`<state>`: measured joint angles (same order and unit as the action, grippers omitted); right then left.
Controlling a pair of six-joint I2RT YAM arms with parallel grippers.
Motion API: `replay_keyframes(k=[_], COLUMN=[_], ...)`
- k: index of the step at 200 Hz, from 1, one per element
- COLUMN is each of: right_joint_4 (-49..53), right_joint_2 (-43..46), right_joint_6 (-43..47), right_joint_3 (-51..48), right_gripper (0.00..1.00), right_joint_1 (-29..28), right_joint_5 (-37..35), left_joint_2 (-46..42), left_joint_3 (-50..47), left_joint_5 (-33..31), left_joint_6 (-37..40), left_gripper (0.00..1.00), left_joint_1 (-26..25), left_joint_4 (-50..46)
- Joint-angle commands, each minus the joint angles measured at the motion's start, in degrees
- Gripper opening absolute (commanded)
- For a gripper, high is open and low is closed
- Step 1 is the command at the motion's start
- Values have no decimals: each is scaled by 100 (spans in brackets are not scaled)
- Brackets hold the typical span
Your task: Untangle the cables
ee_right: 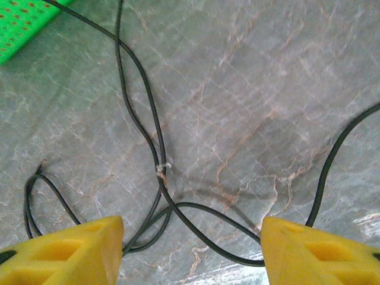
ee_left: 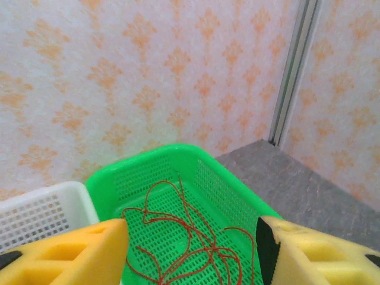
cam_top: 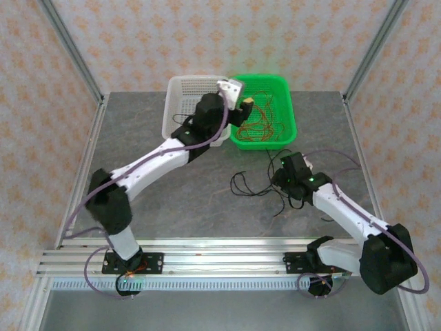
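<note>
The grey table (cam_top: 172, 200) carries two baskets side by side at its far edge: a white basket (cam_top: 185, 93) to the left and a green basket (cam_top: 284, 93) touching it on the right. My left arm reaches out to where the two meet, and my right arm is bent low over the table's right half, just in front of the green basket.

My left gripper (ee_left: 193, 243) hangs above the green basket's near-left corner, fingers well apart and holding nothing. The red cables (cam_top: 258, 121) lie in a loose heap on the basket floor, below and ahead of it.

My right gripper (ee_right: 193, 240) is also spread wide and empty, pointing down at the table. The black cables (ee_right: 151, 136) lie flat on the surface directly under it, passing through the gap between my fingers. Their long run heads away from my fingertips towards the green basket's near edge, with a small loop off to the left. Two strands meet at a pale spot midway; I think they merely cross there, but it could be a knot.

For the black cables my right arm is plainly nearer: a straight descent and a close would catch them across their length.
</note>
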<state>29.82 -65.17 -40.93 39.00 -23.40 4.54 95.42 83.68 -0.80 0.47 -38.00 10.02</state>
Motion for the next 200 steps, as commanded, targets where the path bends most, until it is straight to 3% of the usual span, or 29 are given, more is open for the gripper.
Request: replay_keyframes(k=[1,43,88,168,200], right_joint_4=[72,194,244,113,-231], right_joint_2=[4,-51,-414,-594,-785], right_joint_6=[-497,-1095,-1722,-2266,-2464], right_joint_3=[-156,-261,-456,-44,-103], right_gripper=[62,63,65,65,65], right_joint_1=[50,172,283,438,538], right_joint_5=[390,961,1242,245,206], left_joint_2=[-465,-1323,-1759,-2201,-2331], left_joint_3=[-768,-2002,-2711,-3335,-3443], left_joint_5=[-88,141,273,335,352], left_joint_6=[-580,-1269,-1260,-1174,-1137], left_gripper=[60,60,59,59,59], left_joint_1=[12,12,14,12,12], left_joint_4=[172,319,439,682,722])
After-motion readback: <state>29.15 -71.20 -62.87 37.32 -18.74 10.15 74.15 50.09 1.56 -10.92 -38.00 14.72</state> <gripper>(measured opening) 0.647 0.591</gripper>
